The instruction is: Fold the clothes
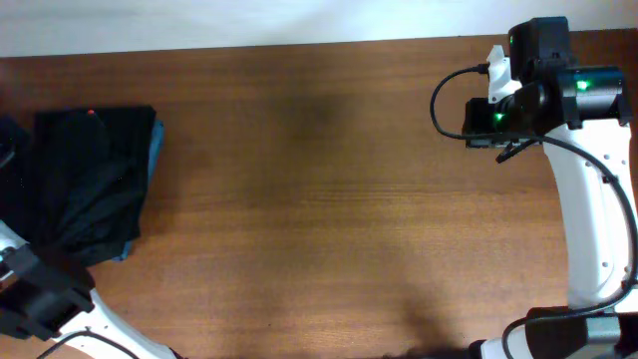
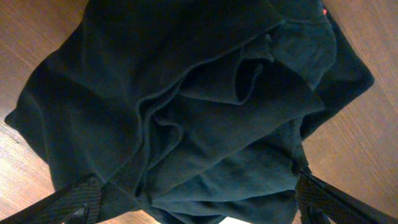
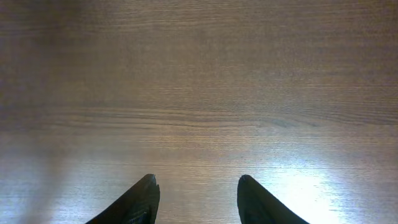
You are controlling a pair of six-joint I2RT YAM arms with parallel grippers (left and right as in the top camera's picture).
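Soft black fabric clothes [image 1: 88,179] heaped at the left end of the brown wooden table [image 1: 329,199], teal-blue edge along the right side
Left gripper [image 2: 202,208] spread wide over the crumpled folds, 2 black fingers [image 2: 78,200] straddling the near hem, clamping nothing; right gripper [image 3: 196,200] well apart at the far right, likewise parted, holding nothing, hovering above the wood grain

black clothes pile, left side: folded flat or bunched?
Bunched, not flat. The clothes show loose ridges and a curled flap in the left wrist view; overhead, their lower end tapers unevenly.
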